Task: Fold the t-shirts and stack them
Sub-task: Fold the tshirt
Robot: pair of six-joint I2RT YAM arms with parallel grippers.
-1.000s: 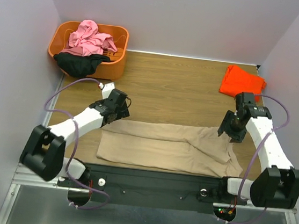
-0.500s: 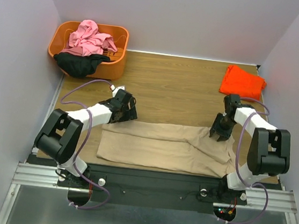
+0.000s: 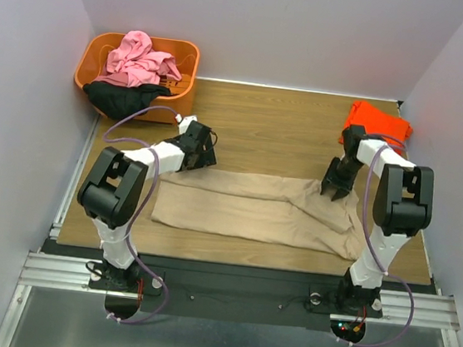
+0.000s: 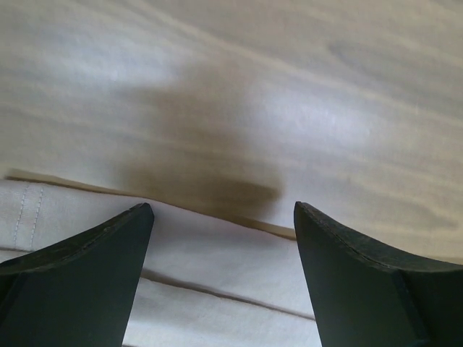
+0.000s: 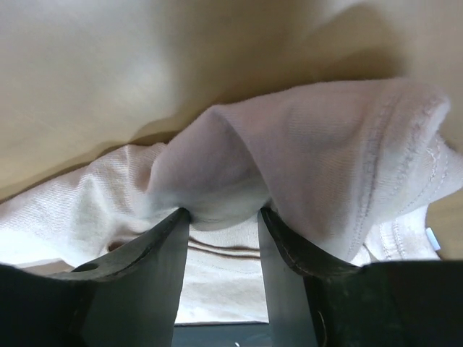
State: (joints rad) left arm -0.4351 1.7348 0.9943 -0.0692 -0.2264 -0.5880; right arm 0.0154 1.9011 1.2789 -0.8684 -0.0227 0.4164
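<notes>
Top external view: we see the tan t-shirt point(image 3: 244, 213) laid out flat along the near edge of the wooden table point(image 3: 277, 137), its long side running left to right. Its near hem lies just inside that edge. A broad stretch of bare wood lies between its far edge and the table's far edge. Pale walls close the table in at the left, the far side and the right.

The left gripper point(image 3: 204, 155) sits at the shirt's far left corner. From the left wrist view we see this claw point(image 4: 224, 217) spread wide. Its fingertips point(image 4: 108, 238) stand over the shirt's far edge point(image 4: 217, 253), with nothing between them and bare wood beyond.

The right gripper point(image 3: 332, 189) is at the shirt's far right part. In the right wrist view this claw point(image 5: 223, 217) is narrowed onto a raised fold of the tan cloth point(image 5: 325, 144), and the cloth bulges up between both fingers.

The orange-red t-shirt point(image 3: 376, 127) lies folded at the far right corner, near the right arm's wrist.

The orange plastic basket point(image 3: 180, 107) stands at the far left corner. It holds a crumpled pink t-shirt point(image 3: 136, 58), and a black t-shirt point(image 3: 123, 98) hangs over its near rim.
</notes>
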